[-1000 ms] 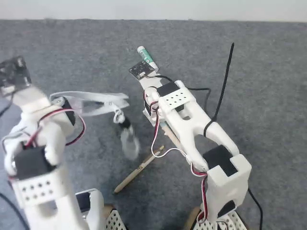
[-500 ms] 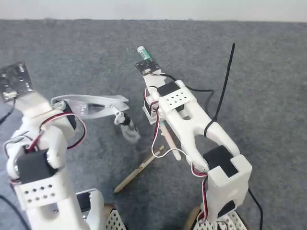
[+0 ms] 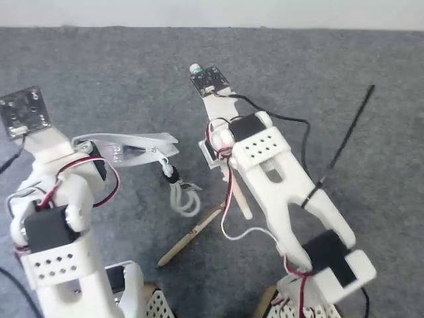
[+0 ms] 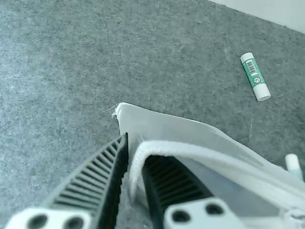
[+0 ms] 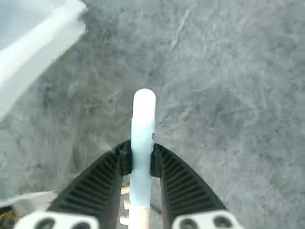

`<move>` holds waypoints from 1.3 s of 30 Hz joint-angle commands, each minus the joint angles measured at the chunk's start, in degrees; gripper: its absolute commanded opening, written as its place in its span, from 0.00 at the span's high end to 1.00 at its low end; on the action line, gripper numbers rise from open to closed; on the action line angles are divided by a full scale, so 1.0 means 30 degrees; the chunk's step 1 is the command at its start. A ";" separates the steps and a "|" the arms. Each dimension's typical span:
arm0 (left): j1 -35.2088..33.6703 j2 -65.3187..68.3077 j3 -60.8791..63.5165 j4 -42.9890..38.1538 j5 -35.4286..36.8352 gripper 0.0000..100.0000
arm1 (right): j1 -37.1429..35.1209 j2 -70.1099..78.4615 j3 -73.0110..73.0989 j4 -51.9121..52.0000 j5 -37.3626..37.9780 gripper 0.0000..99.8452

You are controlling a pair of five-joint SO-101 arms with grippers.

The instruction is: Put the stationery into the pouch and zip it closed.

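Observation:
A clear pouch (image 3: 136,147) with a white rim hangs above the carpet, and my left gripper (image 4: 136,167) is shut on its edge (image 4: 157,147). Its white zip cord (image 3: 183,197) dangles down to the carpet. My right gripper (image 5: 141,160) is shut on a pale blue-white pen (image 5: 143,124), which points at the carpet just beside the pouch (image 5: 33,33). In the high view the pen (image 3: 241,199) sticks out under the right arm. A green-and-white glue stick (image 4: 255,76) lies on the carpet beyond the pouch, half hidden behind the right wrist camera (image 3: 196,68).
A long wooden stick (image 3: 192,235) lies on the grey carpet between the two arm bases. A black cable (image 3: 344,139) rises from the right arm. Open carpet stretches at the back and at the right.
The right arm has risen, carrying the pen. The pouch's cord, swinging before, now hangs still. The left arm sank slightly with the pouch.

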 commanded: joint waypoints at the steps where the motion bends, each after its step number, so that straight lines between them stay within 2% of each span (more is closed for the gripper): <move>1: 0.0059 -0.0791 -0.0132 -0.0703 -0.0147 0.99 | -0.0513 -0.2095 0.0557 -0.0337 -0.0264 0.99; 7: 0.0059 -0.0791 -0.0132 -0.0674 -0.0147 0.99 | -0.0630 -0.3443 0.1553 -0.0718 -0.0293 0.99; 17: 0.0059 -0.0791 -0.0132 -0.0674 -0.0147 0.99 | -0.0630 -0.7897 0.3223 -0.0777 -0.2081 0.99; 29: 0.0117 -0.0762 -0.0132 -0.0674 -0.0147 0.99 | -0.0630 -1.4432 0.7707 -0.4205 -0.3018 0.99; 39: 0.0117 -0.0821 0.0308 -0.1231 -0.0147 0.99 | -0.1128 -1.6601 0.8879 -0.5231 -0.3106 0.99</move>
